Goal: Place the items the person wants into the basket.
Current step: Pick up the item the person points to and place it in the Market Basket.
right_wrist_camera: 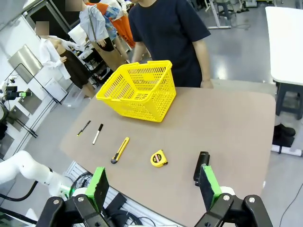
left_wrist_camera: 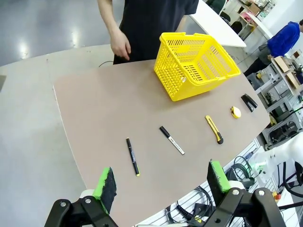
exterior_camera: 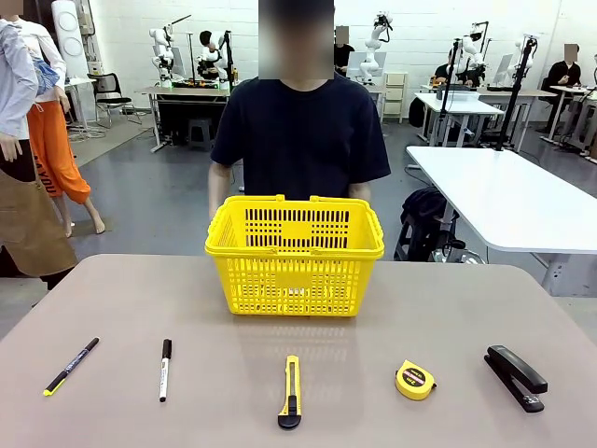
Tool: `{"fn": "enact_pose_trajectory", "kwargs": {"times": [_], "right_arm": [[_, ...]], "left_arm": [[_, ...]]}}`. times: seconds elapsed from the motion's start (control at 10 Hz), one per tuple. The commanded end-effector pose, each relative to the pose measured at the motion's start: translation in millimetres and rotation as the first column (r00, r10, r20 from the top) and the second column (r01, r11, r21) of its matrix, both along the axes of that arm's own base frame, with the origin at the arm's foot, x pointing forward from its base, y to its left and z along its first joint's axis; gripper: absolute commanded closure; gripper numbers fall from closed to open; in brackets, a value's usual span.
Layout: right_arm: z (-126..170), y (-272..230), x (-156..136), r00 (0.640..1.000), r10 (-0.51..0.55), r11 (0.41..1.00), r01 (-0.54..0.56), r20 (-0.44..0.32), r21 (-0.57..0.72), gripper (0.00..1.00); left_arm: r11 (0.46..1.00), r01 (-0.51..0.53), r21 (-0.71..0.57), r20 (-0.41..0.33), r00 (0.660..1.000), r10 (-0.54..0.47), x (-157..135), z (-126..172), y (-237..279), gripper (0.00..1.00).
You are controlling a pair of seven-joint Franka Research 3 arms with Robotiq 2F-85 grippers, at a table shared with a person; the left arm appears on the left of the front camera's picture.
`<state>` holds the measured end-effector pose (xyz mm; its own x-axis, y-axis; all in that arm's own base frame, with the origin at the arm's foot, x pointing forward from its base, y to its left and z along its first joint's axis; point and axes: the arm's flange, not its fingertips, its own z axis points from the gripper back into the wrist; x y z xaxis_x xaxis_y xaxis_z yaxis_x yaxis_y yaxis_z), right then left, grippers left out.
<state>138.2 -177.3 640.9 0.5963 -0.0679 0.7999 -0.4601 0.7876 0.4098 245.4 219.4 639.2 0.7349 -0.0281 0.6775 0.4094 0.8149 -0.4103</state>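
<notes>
Beyond the far edge of the beige worktop (exterior_camera: 112, 308) lies a glossy grey floor (exterior_camera: 159, 201) catching light, with a long white table (exterior_camera: 504, 191) off the right corner, and grey desks (exterior_camera: 187, 91) and a black chair (exterior_camera: 110, 91) before the white back wall (exterior_camera: 126, 33).

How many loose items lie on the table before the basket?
5, in a row left to right: black pen, white marker, utility knife, tape measure, stapler. None seem hidden.
</notes>
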Motion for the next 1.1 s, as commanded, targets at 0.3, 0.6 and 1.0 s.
{"fn": "enact_pose_trajectory", "kwargs": {"times": [0.3,0.6,1.0], "right_arm": [[0.3,0.2,-1.0,1.0,0.0,1.0,0.0,0.003,-0.001,0.0],[0.3,0.2,-1.0,1.0,0.0,1.0,0.0,0.003,-0.001,0.0],[0.3,0.2,-1.0,1.0,0.0,1.0,0.0,0.003,-0.001,0.0]], "left_arm": [[1.0,0.01,-0.007,0.007,1.0,-0.01,-0.6,1.1,-0.9,0.0],[1.0,0.01,-0.007,0.007,1.0,-0.01,-0.6,1.1,-0.9,0.0],[1.0,0.01,-0.007,0.007,1.0,-0.01,-0.6,1.1,-0.9,0.0]]}}
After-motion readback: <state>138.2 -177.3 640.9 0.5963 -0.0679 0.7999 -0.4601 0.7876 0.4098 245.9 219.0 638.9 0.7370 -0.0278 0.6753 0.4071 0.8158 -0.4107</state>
